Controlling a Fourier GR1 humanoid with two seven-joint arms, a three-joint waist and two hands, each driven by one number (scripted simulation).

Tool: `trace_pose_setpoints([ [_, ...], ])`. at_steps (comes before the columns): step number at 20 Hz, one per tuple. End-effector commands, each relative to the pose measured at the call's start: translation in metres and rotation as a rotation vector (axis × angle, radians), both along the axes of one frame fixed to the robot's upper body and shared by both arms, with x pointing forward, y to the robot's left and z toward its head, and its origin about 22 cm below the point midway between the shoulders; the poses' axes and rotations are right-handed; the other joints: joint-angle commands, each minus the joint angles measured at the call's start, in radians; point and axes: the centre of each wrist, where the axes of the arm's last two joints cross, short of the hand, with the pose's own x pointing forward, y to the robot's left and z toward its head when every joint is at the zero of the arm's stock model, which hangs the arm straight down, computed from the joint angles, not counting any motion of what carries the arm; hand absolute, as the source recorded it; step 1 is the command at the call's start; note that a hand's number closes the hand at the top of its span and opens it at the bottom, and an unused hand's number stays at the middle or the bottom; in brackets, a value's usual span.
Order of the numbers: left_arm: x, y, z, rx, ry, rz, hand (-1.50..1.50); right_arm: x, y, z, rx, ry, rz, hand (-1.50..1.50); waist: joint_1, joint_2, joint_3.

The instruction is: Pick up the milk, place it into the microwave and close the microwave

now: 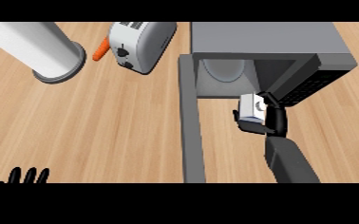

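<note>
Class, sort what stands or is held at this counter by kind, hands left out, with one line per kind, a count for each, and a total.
Appliances: 2 (microwave, toaster)
Paper towel rolls: 1
Milk cartons: 1
Carrots: 1
Total: 5

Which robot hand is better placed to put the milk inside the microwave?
The right robot hand: it is curled round the milk just before the open microwave. The left robot hand rests open at the lower left edge.
</note>
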Motion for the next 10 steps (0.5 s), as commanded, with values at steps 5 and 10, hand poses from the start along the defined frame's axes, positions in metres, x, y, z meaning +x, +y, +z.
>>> trace_pose_setpoints([
  [5,-0.001,-0.006,-0.002,-0.007,0.023,-0.031,-1.5,-0.016,0.003,0.023,-0.018,-0.083,0.027,1.5,-0.02,-0.007,-0.002],
  [10,-0.011,-0.017,0.009,-0.012,0.01,-0.028,-1.5,-0.06,-0.003,0.038,-0.061,0.002,0.022,1.5,-0.024,-0.009,-0.002],
])
